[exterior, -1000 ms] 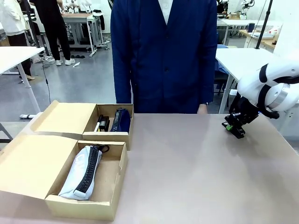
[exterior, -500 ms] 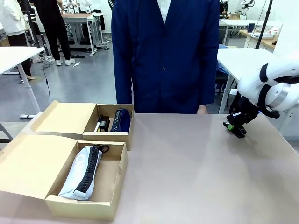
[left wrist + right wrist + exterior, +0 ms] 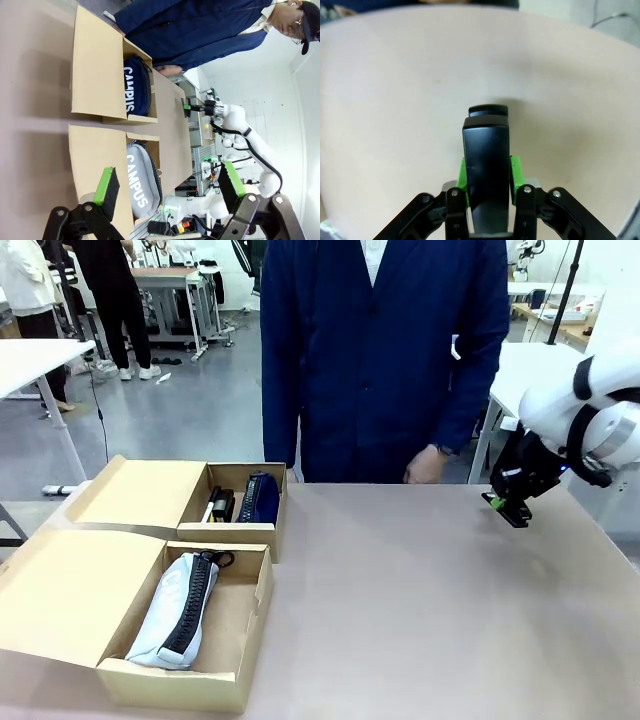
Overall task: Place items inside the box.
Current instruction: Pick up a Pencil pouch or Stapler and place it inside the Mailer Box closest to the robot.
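Note:
My right gripper (image 3: 507, 506) hangs just above the table at the far right, shut on a black stapler (image 3: 486, 150) that sticks out forward between its green pads (image 3: 462, 172). The far box (image 3: 232, 531) holds a navy "CAMPUS" pouch (image 3: 260, 498) and a black item (image 3: 219, 505). The near box (image 3: 180, 686) holds a light grey zip pouch (image 3: 180, 610). In the left wrist view my left gripper (image 3: 169, 182) is open and empty, well away from both pouches (image 3: 134, 90) (image 3: 140, 180).
A person in a dark blue coat stands at the far edge, one hand (image 3: 425, 465) hanging near the table left of my right gripper. Both boxes have their lids folded open to the left. Bare tabletop (image 3: 400, 600) spans the middle and right.
My right gripper closed on the stapler and rose slightly off the table. The person shifted to the right and a hand came into view.

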{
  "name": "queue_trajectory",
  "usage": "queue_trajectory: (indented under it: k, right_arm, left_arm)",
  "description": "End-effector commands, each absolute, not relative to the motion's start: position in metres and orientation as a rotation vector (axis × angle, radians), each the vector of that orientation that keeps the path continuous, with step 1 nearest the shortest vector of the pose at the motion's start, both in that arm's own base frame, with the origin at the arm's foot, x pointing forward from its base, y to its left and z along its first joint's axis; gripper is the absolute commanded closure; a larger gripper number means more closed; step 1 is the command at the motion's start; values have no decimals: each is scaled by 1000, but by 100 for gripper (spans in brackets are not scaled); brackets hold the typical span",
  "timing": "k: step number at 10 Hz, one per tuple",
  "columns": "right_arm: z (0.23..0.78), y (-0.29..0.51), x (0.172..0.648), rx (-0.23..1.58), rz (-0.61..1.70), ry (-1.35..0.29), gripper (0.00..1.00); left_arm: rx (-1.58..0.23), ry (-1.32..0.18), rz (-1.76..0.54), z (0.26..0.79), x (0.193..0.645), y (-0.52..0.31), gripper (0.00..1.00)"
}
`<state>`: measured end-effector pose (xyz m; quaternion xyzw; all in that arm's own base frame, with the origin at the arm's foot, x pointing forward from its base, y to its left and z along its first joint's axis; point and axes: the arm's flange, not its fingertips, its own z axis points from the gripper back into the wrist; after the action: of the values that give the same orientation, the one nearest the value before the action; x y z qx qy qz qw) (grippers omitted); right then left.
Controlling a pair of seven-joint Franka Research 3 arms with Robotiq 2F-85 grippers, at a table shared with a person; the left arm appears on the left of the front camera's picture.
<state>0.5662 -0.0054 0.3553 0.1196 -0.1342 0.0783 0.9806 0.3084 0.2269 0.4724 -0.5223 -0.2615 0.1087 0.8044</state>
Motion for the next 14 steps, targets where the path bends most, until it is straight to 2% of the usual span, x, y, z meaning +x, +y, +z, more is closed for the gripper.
queue_trajectory:
  k: [1,3,6,7,8,10,11,14]
  right_arm:
    - [430,8,484,330,-56,-251,100]
    - [456,14,399,391,-171,-104,100]
    - [465,8,312,393,-195,-143,100]
    - [465,6,308,425,-153,-107,100]
    - [468,8,338,401,-187,-109,100]
    - [468,8,338,401,-187,-109,100]
    - [479,5,330,414,-179,-107,64]
    - [483,96,330,344,8,-17,64]
  left_arm:
    - [-1129,-579,214,473,307,226,0]
    - [-1129,-579,214,473,307,226,0]
    - [-1129,-579,214,473,307,226,0]
    - [-1129,-579,214,473,307,226,0]
    - [-1129,-579,214,473,307,226,0]
    - [-1129,-579,214,473,307,226,0]
    - [-1129,-579,214,473,307,226,0]
    - [-1129,-579,214,473,307,226,0]
